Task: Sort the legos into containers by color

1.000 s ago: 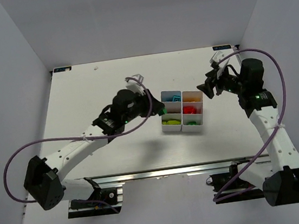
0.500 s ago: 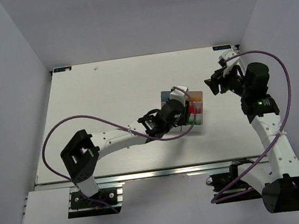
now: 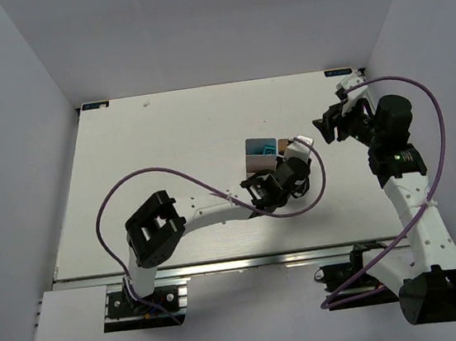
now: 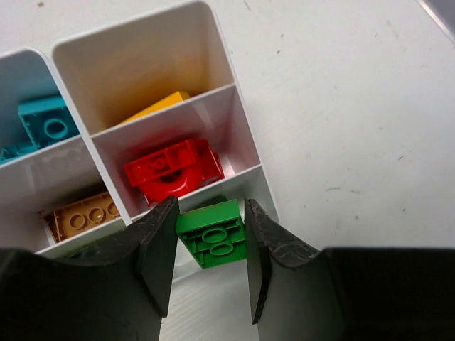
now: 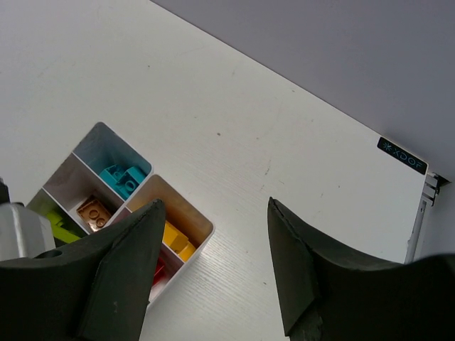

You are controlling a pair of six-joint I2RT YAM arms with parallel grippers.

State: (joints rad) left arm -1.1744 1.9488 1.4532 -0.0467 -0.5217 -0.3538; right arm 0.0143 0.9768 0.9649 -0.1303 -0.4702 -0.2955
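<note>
My left gripper is shut on a green lego, gripped by its sides with the hollow underside facing the camera. It hangs over the near right bin of the white containers. The other bins hold red, yellow, orange and cyan legos. In the top view the left gripper covers the right side of the containers. My right gripper is open and empty, raised to the right of the block. Its wrist view shows the containers at lower left with cyan, orange, yellow and lime green legos.
The left arm's purple cable loops over the table left of the containers. The table's back right corner carries a small black label, next to the grey wall. White tabletop lies to the right of the bins.
The left arm swung right from beside the containers' left edge to over their right side, carrying the green lego. The right gripper drew back slightly to the right and up.
</note>
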